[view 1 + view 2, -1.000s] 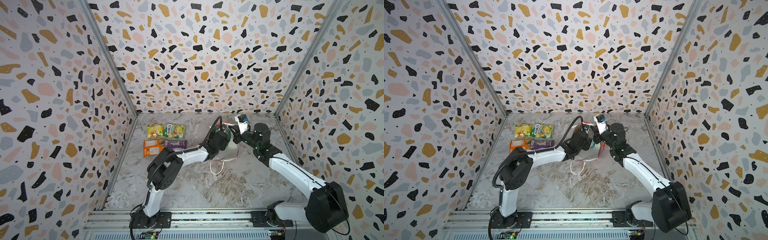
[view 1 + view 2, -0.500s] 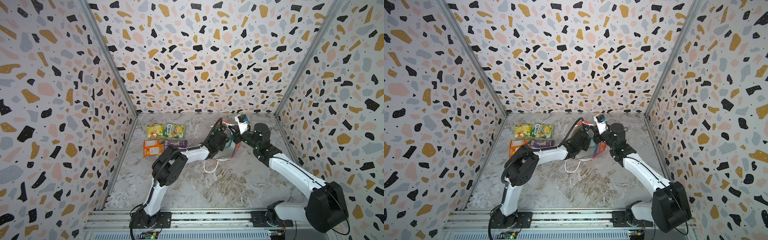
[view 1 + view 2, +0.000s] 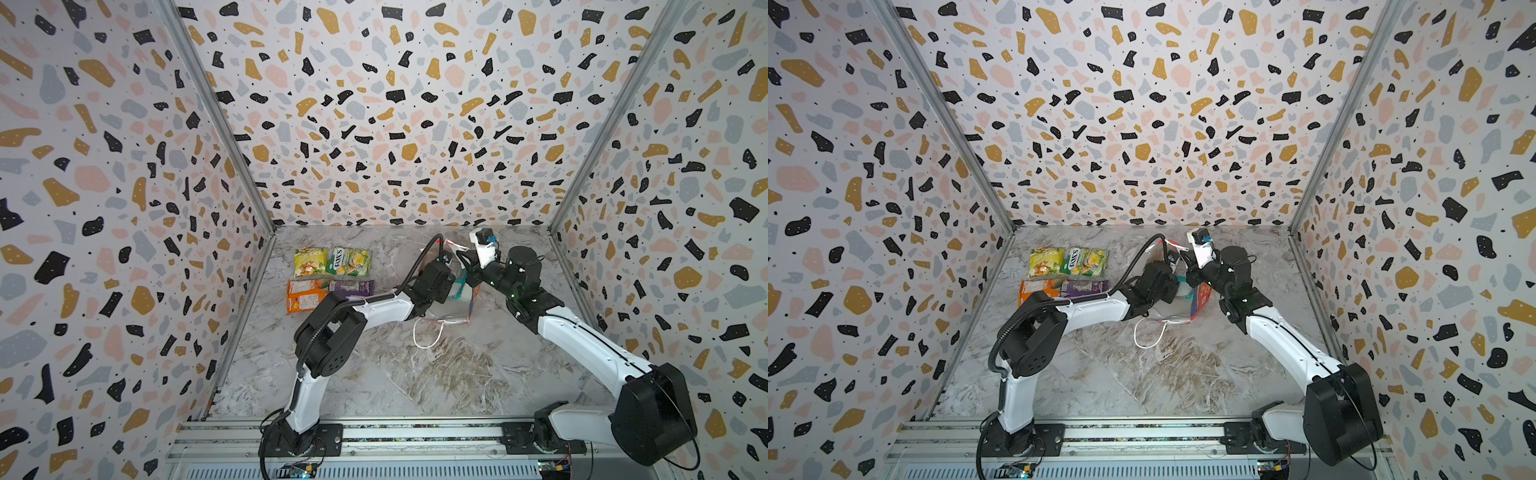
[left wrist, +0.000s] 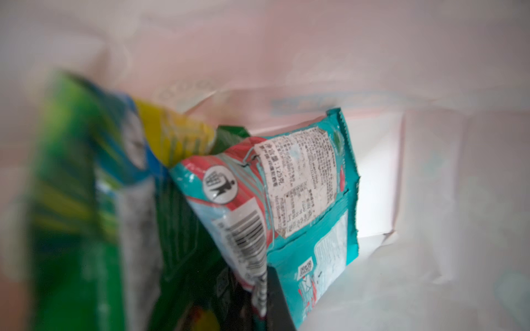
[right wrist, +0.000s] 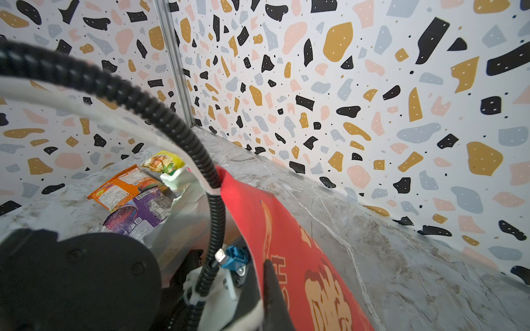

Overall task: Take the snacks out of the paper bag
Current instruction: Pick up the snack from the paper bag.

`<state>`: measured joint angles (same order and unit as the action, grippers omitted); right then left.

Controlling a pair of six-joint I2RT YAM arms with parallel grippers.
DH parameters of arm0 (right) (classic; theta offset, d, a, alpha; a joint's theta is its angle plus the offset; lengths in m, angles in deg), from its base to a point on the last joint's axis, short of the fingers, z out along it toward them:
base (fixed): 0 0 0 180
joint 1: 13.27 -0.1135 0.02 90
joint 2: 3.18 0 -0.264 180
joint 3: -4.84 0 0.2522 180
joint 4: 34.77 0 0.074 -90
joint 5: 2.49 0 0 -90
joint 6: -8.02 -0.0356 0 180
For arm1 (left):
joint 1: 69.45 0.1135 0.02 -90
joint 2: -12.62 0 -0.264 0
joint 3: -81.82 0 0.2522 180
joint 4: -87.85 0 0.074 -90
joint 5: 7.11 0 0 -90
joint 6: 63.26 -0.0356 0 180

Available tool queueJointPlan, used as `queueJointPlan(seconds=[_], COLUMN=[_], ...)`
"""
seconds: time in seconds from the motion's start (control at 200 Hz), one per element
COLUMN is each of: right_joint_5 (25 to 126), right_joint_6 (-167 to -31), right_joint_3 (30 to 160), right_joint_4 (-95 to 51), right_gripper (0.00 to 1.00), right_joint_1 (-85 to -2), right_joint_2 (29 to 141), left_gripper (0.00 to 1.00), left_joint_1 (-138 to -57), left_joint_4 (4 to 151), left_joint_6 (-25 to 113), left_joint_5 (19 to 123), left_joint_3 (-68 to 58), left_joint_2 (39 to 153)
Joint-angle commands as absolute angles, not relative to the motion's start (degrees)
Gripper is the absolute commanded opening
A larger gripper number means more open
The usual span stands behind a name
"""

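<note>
The red paper bag stands upright at the back right, its mouth facing up. My left gripper is inside the bag, its jaws shut on the edge of a teal snack packet. Beside that packet inside the bag are a blurred green packet and a yellow one. My right gripper is shut on the bag's red wall at the rim and holds it up. In both top views the left fingertips are hidden inside the bag.
Several snacks lie flat at the back left: a yellow packet, a FOX'S packet, an orange packet and a purple packet. A white cord handle sticks out at the front of the bag.
My left gripper pushed further into the bag and shut on the teal packet. The right arm has stayed on the bag's rim.
</note>
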<state>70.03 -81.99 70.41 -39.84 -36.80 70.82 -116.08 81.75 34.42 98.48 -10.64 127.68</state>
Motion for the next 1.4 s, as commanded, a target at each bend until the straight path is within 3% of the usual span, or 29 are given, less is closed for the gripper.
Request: queueJointPlan(seconds=[0.0,1.066,1.397], right_joint_5=[69.43,72.04,72.48], right_joint_6=[-82.68,-84.08,-84.02], right_joint_3=[72.50,73.37,73.92], right_joint_4=[-41.91,-41.07,-40.07], right_gripper=[0.00,0.00,0.00], right_joint_1=[-37.09,-37.01,-36.83], right_joint_2=[70.20,71.27,71.25], left_gripper=[0.00,0.00,0.00], left_joint_1=[-115.66,-116.91,-114.28], left_joint_4=[86.30,77.20,57.37], left_joint_6=[34.45,37.29,36.22], left_joint_5=[98.01,94.74,94.63], left_joint_3=[-9.19,-1.60,-5.29], left_joint_2=[122.79,100.89,89.61])
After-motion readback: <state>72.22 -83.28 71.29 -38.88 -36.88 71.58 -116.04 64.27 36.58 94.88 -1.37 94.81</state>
